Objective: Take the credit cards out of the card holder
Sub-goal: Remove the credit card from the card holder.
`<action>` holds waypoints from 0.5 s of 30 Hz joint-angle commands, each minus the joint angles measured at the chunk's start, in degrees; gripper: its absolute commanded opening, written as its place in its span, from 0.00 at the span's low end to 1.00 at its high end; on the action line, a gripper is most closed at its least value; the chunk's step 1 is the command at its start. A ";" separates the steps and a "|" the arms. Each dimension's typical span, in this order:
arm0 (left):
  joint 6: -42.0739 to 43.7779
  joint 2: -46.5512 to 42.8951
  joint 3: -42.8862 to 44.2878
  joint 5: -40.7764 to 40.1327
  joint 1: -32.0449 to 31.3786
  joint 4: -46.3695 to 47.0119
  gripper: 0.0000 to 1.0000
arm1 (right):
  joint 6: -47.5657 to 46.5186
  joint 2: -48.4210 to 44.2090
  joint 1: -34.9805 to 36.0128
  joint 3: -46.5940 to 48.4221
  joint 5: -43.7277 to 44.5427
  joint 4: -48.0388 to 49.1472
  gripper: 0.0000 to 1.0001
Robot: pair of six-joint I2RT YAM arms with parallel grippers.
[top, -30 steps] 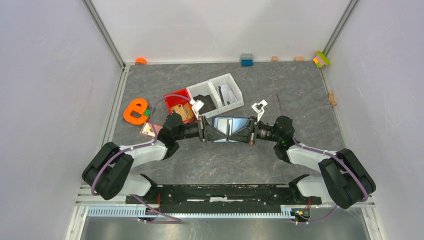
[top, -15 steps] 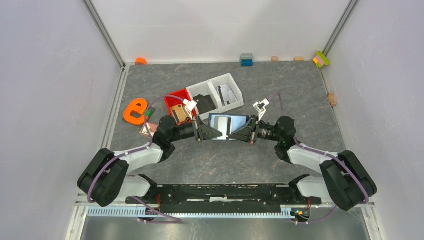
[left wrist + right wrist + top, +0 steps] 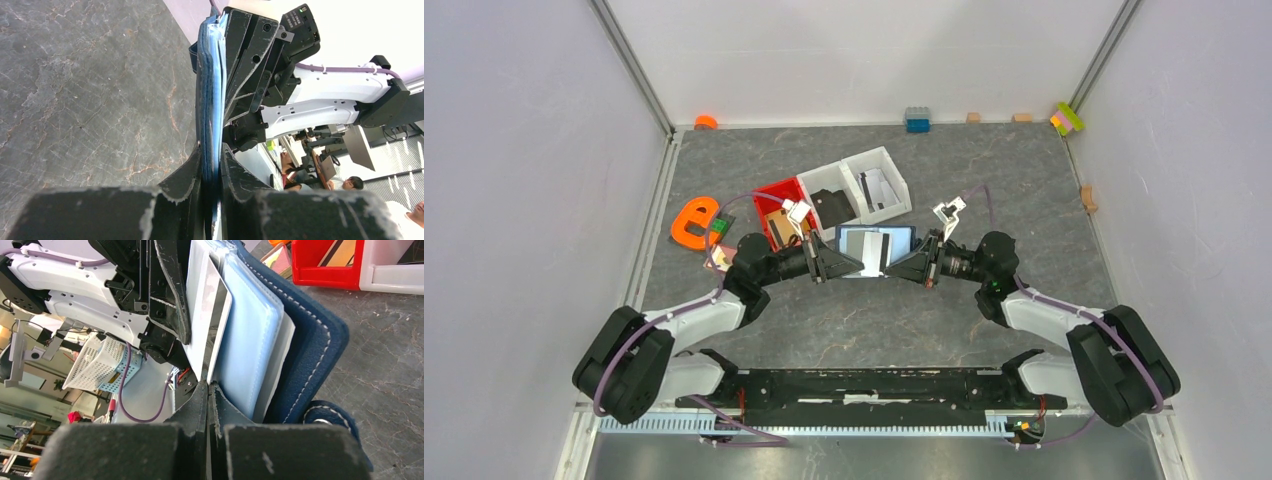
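Card holder [image 3: 876,250]: one, open, held up over the middle of the worktop [image 3: 1024,180] between both grippers; its long axis runs from 9 to 3 o'clock.
Left gripper [image 3: 212,160]: clenched on the blue edge of the holder, which lies at its 3 o'clock in the top view.
Right gripper [image 3: 207,390]: clenched, it seems on the edge of a light card [image 3: 200,325]; the holder lies at its 9 o'clock.
Cards: two light ones show, perhaps a third behind the pocket; more I cannot tell.
Nearer arm: both equally near; I think the card must slide out toward 3 o'clock.
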 commanded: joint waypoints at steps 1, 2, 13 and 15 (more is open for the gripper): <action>0.44 -1.58 0.70 0.04 0.11 3.56 0.02 | -4.46 -1.80 -0.52 0.57 1.89 -4.90 0.00; 0.75 -1.91 0.65 -0.50 0.15 2.60 0.02 | -5.14 -2.23 -0.52 0.70 2.46 -5.90 0.00; 10.74 -11.46 1.80 -15.37 0.27 -20.47 0.02 | -5.55 -4.18 -3.50 -0.98 5.75 -7.30 0.00; 11.32 -12.55 1.80 -17.26 0.27 -22.22 0.02 | -5.55 -3.92 -3.47 -1.04 5.67 -7.20 0.00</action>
